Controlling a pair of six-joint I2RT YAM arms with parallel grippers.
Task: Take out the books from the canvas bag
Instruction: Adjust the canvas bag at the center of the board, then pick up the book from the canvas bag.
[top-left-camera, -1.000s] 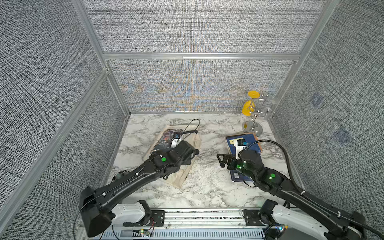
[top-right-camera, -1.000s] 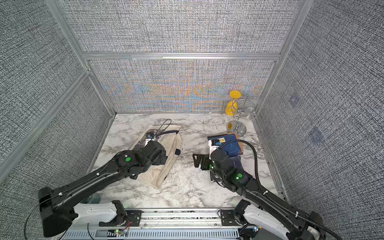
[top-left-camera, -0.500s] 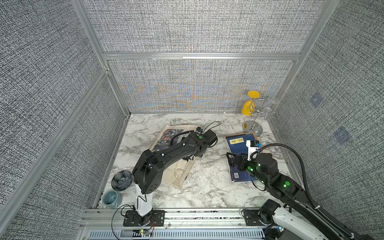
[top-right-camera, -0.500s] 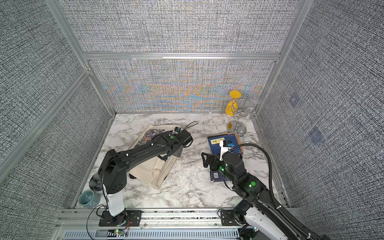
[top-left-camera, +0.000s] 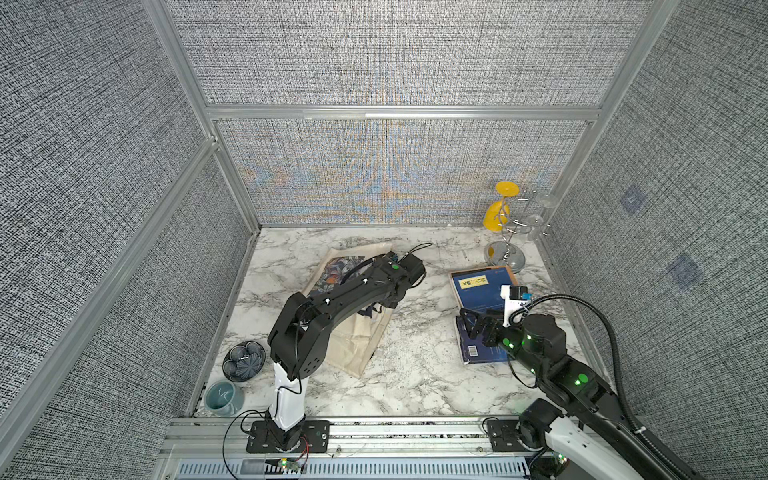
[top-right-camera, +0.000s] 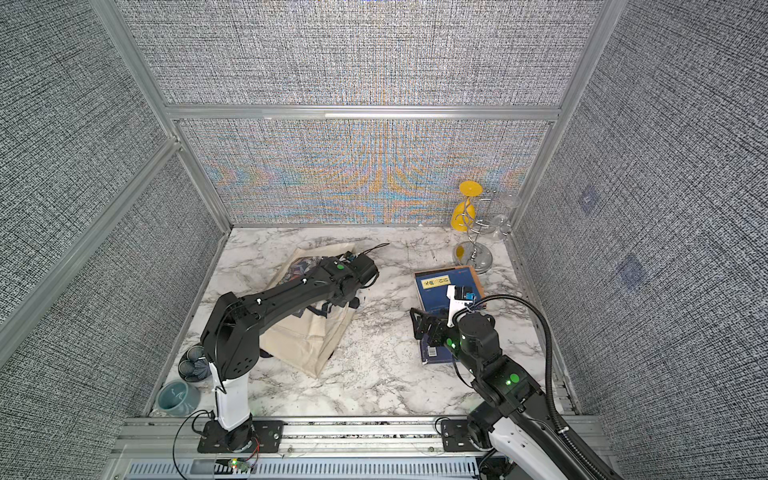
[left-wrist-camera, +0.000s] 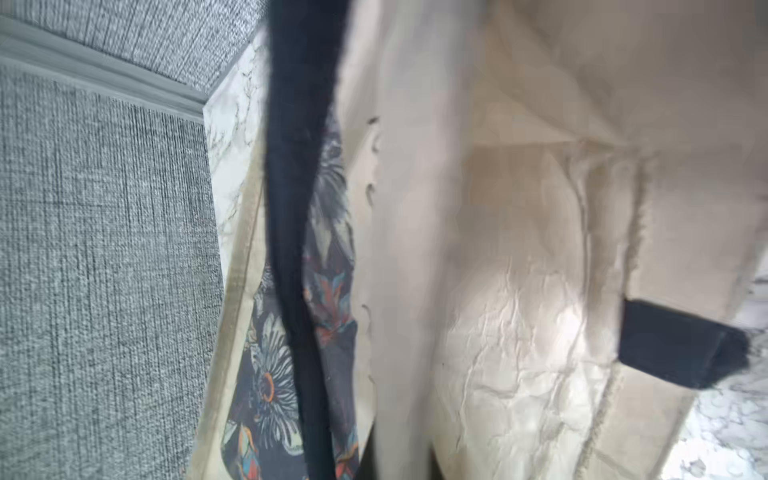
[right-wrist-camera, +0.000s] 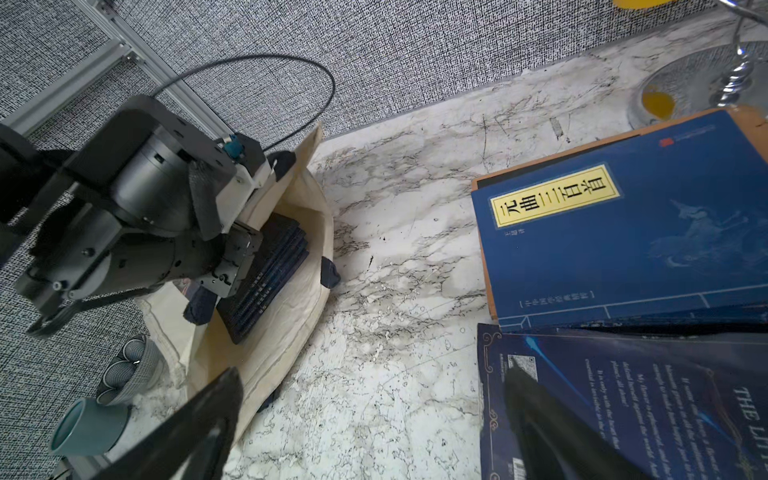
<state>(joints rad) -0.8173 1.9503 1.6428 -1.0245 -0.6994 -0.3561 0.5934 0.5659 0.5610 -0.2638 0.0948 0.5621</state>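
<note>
The cream canvas bag lies flat at the left of the marble table, its mouth facing right. Several dark navy books are stacked inside the mouth. My left gripper sits at that mouth, shut on the upper canvas lip; in the left wrist view, canvas and a navy handle fill the picture. Two books lie at the right: one blue with a yellow label, one darker. My right gripper stands open over the darker book's left edge, holding nothing.
A chrome glass rack with a yellow glass stands at the back right, just behind the blue book. A dark patterned bowl and a teal cup sit at the front left. Mesh walls close in three sides.
My left arm has raised its elbow, reached to the bag's mouth and shut its jaws there. My right arm has drawn back to the right, over the two books on the table.
</note>
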